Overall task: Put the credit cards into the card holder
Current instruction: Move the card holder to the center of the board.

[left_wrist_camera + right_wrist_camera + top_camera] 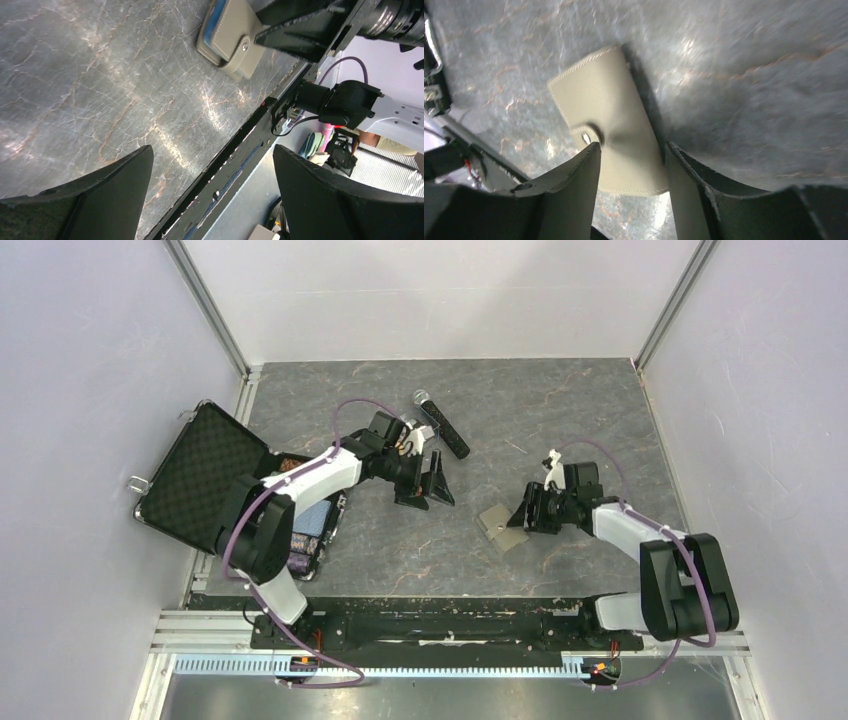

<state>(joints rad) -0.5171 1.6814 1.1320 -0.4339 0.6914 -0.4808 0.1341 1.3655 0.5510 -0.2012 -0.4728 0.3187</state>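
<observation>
The card holder (497,523), a folded taupe wallet with a snap tab, is right of the table's centre. My right gripper (522,518) is at its right end. In the right wrist view the jaws of this gripper (633,146) are narrowed, with one finger over the wallet's face and the other beside its long edge. The left wrist view shows the wallet (227,37) with a light blue inner edge. My left gripper (427,495) is open and empty above bare table left of centre; its own view shows the table's front edge. No orange-gold cards show clearly.
An open black case (200,475) with foam lining lies at the left wall, colourful items (312,528) in its lower half. A black microphone (443,430) lies behind the left gripper. A black rail (450,625) runs along the front edge.
</observation>
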